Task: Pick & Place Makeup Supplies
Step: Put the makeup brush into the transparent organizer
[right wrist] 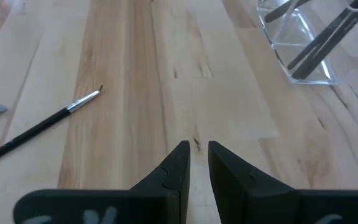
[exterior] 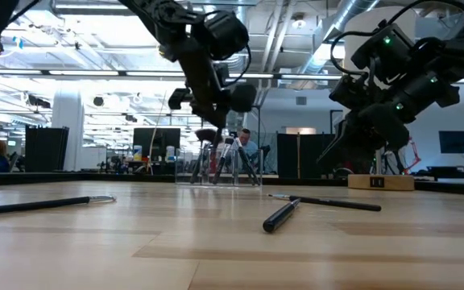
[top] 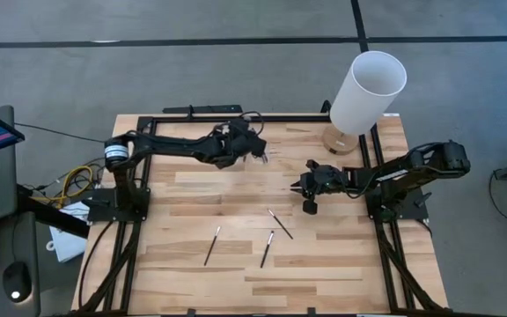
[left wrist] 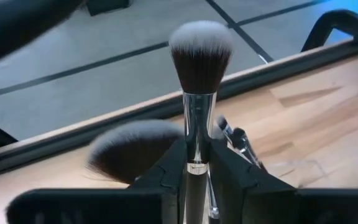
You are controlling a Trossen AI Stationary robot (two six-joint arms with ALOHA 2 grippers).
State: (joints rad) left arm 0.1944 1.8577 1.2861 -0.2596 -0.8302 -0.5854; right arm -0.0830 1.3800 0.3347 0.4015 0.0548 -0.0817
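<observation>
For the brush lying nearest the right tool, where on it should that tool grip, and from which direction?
Grip the brush at mid-handle, coming straight down from above. It lies flat on the table, thin and straight, clear of the other two brushes, so the fingers should straddle it crosswise to its diagonal line. The right tool hovers just beside its bristle end, so probably a short move.

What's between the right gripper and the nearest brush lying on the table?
Nothing visible. The right gripper hovers empty over bare wood, and the thin brush lies apart from it with only open table between them.
</observation>
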